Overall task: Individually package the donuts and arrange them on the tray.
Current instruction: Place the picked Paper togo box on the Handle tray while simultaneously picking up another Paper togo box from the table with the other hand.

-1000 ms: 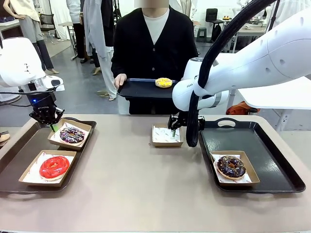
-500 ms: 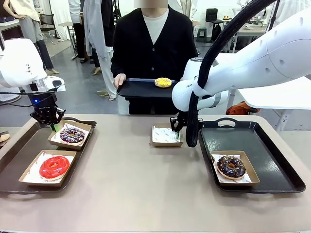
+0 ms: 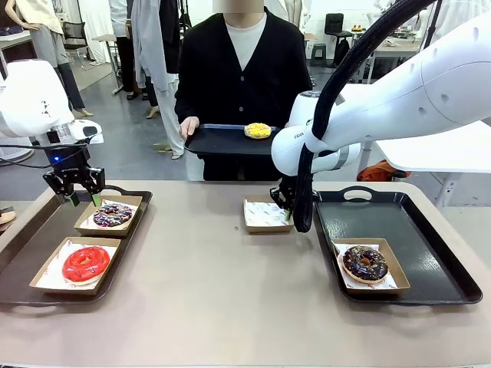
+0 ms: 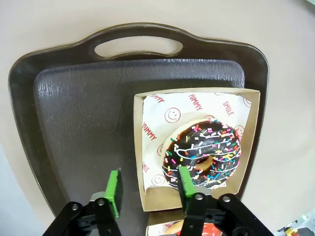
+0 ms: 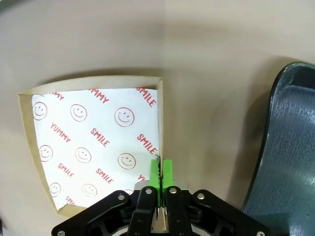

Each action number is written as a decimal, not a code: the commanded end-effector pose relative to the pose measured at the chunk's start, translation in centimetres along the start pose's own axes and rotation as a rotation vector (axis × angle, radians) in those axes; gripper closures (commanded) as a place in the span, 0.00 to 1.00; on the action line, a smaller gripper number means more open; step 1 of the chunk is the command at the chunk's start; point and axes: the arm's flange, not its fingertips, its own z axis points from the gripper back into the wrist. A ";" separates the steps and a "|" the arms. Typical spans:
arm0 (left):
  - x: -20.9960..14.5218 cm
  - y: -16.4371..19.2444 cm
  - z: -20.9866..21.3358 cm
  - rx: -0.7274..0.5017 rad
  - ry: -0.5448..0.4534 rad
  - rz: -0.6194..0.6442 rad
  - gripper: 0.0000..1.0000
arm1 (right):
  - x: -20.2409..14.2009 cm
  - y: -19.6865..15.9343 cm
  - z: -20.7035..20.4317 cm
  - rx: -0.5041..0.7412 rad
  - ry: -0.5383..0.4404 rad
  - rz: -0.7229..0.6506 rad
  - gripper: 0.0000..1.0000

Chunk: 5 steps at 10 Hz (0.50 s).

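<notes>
My left gripper [image 3: 84,200] hangs open just above the back-left corner of the box holding the purple sprinkled donut [image 3: 113,214]. In the left wrist view its fingers [image 4: 114,193] straddle the left wall of that box [image 4: 147,147], beside the sprinkled donut [image 4: 203,153]. A red donut [image 3: 85,263] lies boxed in front of it. My right gripper [image 3: 288,208] is shut on the right wall of an empty paper-lined box [image 3: 265,215]. The right wrist view shows the pads [image 5: 167,173] pinching that wall of the empty box [image 5: 93,142]. A chocolate donut [image 3: 364,263] sits boxed on the black tray [image 3: 437,268]. The person holds a small tray with a yellow donut [image 3: 258,130].
The two left boxes rest on a brown tray [image 3: 31,230] with a handle [image 4: 138,48]. The black tray's edge [image 5: 290,147] lies just right of the empty box. The person's tray [image 3: 219,142] is held above the table's far edge.
My left gripper opened and lifted slightly off the purple donut's box. My right gripper closed on the empty box's right wall, and that box shifted a little to the right.
</notes>
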 end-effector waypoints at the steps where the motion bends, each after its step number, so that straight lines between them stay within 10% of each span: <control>1: 0.3 -0.3 0.3 0.027 0.013 0.019 0.00 | 0.1 0.1 -0.5 -0.028 -0.017 -0.012 1.00; 5: 0.3 -0.3 0.2 0.024 0.013 0.017 0.00 | 0.0 0.0 -0.5 -0.024 -0.016 -0.014 1.00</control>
